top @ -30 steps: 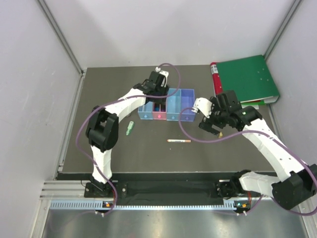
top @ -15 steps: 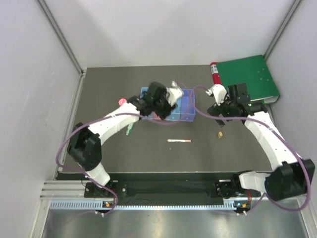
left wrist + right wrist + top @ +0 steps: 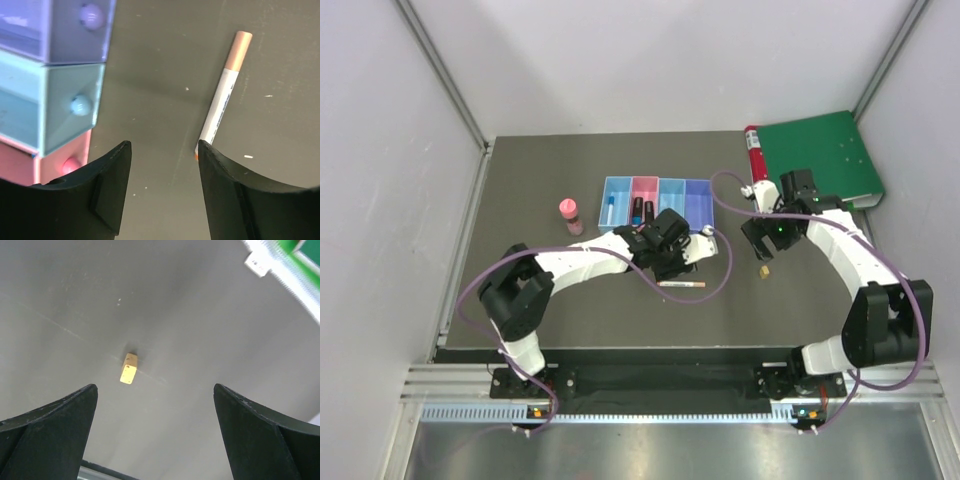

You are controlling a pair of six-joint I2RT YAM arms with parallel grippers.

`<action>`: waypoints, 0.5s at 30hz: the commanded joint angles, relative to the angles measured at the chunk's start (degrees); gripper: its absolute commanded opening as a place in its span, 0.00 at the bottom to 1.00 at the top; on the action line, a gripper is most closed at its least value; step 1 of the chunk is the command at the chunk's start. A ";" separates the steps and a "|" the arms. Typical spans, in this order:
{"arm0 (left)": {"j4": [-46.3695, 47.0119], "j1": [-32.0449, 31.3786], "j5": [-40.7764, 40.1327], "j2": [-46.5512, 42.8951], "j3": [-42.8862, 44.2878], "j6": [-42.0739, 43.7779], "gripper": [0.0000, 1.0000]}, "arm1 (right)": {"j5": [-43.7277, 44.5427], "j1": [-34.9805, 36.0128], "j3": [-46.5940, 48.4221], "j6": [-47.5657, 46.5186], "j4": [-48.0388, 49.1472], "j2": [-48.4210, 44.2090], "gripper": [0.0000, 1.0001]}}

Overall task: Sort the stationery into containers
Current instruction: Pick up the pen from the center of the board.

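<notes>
The containers (image 3: 658,186) stand in a joined row at the back middle: light blue, pink, light blue, violet. Dark markers (image 3: 641,210) stand in the pink bin and a blue-white pen (image 3: 607,205) in the left bin. My left gripper (image 3: 667,268) is open and empty, low in front of the bins. The white-orange pen (image 3: 682,284) lies just beyond its right finger in the left wrist view (image 3: 222,95). My right gripper (image 3: 762,250) is open and empty above the tan nub (image 3: 763,270), which also shows in the right wrist view (image 3: 129,368). The pale green marker is hidden.
A pink-capped bottle (image 3: 569,215) stands left of the bins. A green binder (image 3: 820,160) and a red folder (image 3: 755,160) lie at the back right. The bin fronts (image 3: 50,100) fill the left of the left wrist view. Grey walls close in both sides.
My left gripper has come off the bins and down to the mat by the white-orange pen, uncovering the pink-capped bottle. My right arm has come lower, its gripper still over the tan nub.
</notes>
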 commanded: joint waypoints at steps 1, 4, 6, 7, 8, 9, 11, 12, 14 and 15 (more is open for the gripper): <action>1.95 -1.55 -0.29 2.39 -0.23 4.15 0.61 | -1.99 -0.28 -1.04 1.22 0.49 1.71 1.00; 3.97 -1.64 1.38 2.48 -2.51 7.41 0.62 | -2.09 -0.28 -1.04 1.31 0.67 2.24 1.00; 4.77 -1.64 2.61 2.82 -3.39 9.42 0.62 | -2.00 -0.37 -1.13 1.31 0.76 2.42 1.00; 4.77 -1.64 2.79 3.09 -3.39 9.78 0.62 | -2.00 -0.37 -1.04 1.40 0.84 2.42 1.00; 4.77 -1.64 3.05 3.44 -3.39 10.05 0.62 | -1.91 -0.46 -0.95 1.49 0.76 2.42 1.00; 4.77 -1.64 3.32 3.44 -3.39 10.22 0.62 | -1.91 -0.63 -0.95 1.49 0.84 2.42 1.00; 4.33 -1.64 4.89 3.62 -3.39 10.23 0.63 | -1.73 -0.72 -1.22 1.40 0.84 2.42 1.00; 4.07 -1.64 5.51 3.62 -3.39 10.05 0.63 | -1.82 -0.63 -1.39 1.40 1.11 2.42 0.99; 3.63 -1.64 6.48 4.14 -3.39 9.61 0.63 | -1.91 -0.72 -2.01 1.57 1.55 2.59 1.00; 3.63 -1.73 6.74 4.49 -3.39 9.35 0.63 | -2.00 -0.72 -2.09 1.66 1.72 2.68 1.00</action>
